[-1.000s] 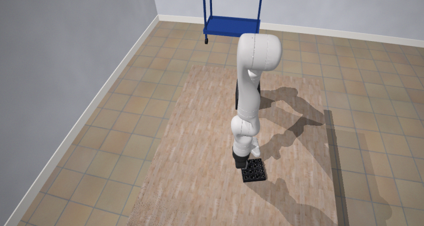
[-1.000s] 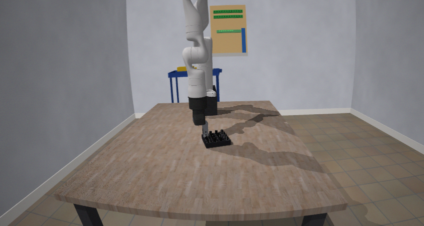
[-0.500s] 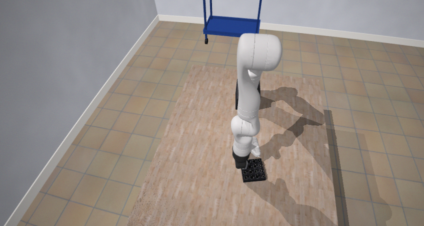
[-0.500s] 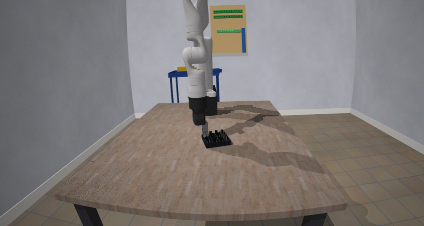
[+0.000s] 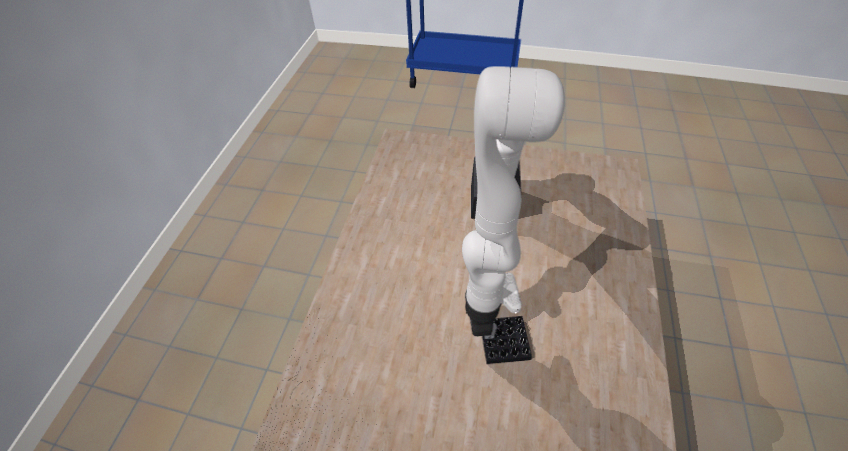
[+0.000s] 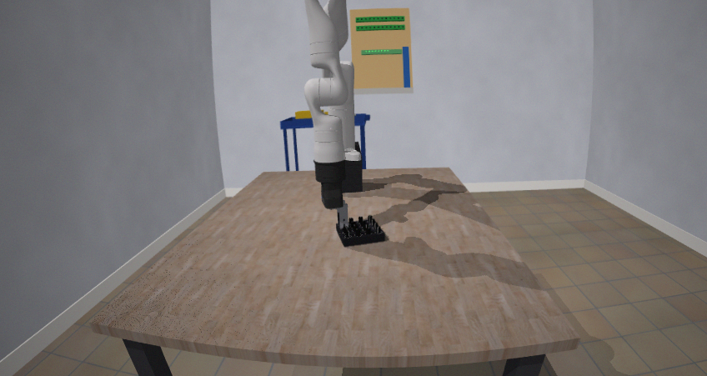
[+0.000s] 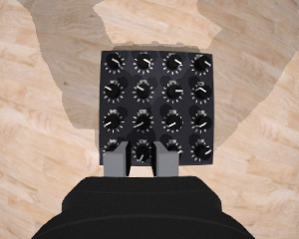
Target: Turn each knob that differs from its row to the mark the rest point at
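Observation:
The black knob box [image 5: 508,361] [image 6: 364,240] [image 7: 157,107] stands on the table, front toward the top of the wrist view. My gripper [image 5: 489,335] [image 6: 343,225] [image 7: 141,153] is part open at the rear row, its fingers on either side of knob A3 [image 7: 143,153], with visible gaps. A3's line points down-left there. Knob A1 [image 7: 202,151] points up-right. A2 and A4 are partly hidden by the fingers. Row B's lines all point down-left. Knob C2 [image 7: 173,92] points right; the other row C lines point up-left. Row D's lines point in mixed directions.
The wooden table [image 5: 380,304] [image 6: 238,283] [image 7: 259,174] carries the box and the arm's base. Neighbouring knobs stand close beside the fingers. A blue cart [image 5: 464,53] [image 6: 293,123] stands behind the table. The arm's shadow falls over the box.

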You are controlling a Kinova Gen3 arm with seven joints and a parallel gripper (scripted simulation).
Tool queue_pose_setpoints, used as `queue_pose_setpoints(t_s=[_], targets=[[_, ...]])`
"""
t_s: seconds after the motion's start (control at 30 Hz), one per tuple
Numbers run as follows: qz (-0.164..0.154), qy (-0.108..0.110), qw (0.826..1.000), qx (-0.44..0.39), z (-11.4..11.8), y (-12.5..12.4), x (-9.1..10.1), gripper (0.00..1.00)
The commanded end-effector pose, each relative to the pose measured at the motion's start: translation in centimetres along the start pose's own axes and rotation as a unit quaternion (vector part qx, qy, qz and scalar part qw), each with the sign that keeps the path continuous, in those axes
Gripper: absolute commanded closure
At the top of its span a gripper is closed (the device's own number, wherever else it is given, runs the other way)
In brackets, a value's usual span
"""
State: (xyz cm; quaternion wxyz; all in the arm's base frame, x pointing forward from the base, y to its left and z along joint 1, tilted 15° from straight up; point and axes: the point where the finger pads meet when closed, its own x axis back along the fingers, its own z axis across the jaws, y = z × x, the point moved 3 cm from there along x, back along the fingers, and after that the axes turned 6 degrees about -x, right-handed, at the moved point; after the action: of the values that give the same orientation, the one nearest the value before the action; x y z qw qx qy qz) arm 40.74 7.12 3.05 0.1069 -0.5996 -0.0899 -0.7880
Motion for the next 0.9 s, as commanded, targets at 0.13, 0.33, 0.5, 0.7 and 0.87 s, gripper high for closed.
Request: queue_pose_setpoints(t_s=[0.13,0.33,0.5,0.7,0.87], targets=[[0.0,0.0,1.0,0.01,0.0,-0.1,0.0,0.54],[0.0,0.0,1.0,0.01,0.0,-0.1,0.0,0.54],[0.001,-0.001,1.0,0.01,-0.1,-0.1,0.3,0.54],[0.001,-0.002,1.0,0.01,-0.3,-0.1,1.5,0.54],[0.001,-0.002,1.0,0.009,-0.3,-0.1,2.4,0.54]])
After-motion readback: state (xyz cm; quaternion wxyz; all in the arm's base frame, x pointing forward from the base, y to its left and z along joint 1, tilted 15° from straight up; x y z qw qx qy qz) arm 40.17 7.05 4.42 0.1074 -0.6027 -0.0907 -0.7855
